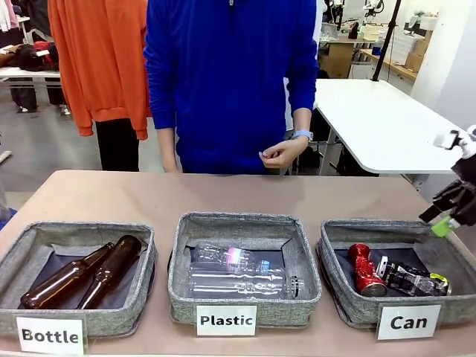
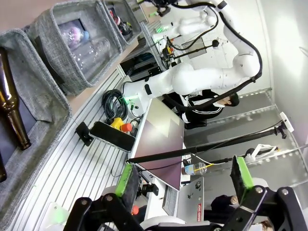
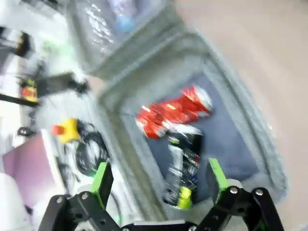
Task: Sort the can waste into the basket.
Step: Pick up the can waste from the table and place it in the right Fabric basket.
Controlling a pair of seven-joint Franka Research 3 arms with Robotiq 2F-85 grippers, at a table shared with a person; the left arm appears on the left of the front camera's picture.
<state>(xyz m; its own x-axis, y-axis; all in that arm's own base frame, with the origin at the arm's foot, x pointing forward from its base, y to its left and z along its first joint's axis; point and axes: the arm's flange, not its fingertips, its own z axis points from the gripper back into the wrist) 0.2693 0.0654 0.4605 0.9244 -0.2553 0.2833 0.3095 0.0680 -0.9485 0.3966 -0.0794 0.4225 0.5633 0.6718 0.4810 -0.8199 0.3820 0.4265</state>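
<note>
In the front view, the grey basket (image 1: 349, 256) labelled "Can" stands at the right, holding a crushed red can (image 1: 364, 269) and a black can (image 1: 413, 280) lying side by side. My right gripper (image 1: 448, 216) hovers just above the basket's far right corner, its green pads visible. The blurred right wrist view shows the red can (image 3: 174, 115) and the black can (image 3: 184, 166) lying in the basket (image 3: 240, 120) beneath my right gripper (image 3: 159, 182), which is open and empty. My left gripper (image 2: 184, 180) is open with nothing between its fingers, off the table's near side.
A "Plastic" basket (image 1: 245, 227) with clear bottles (image 1: 238, 271) sits in the middle and a "Bottle" basket (image 1: 74, 232) with brown glass bottles (image 1: 82, 271) at the left. A person in a blue top stands at the far side, one hand (image 1: 282, 154) held above the table's edge.
</note>
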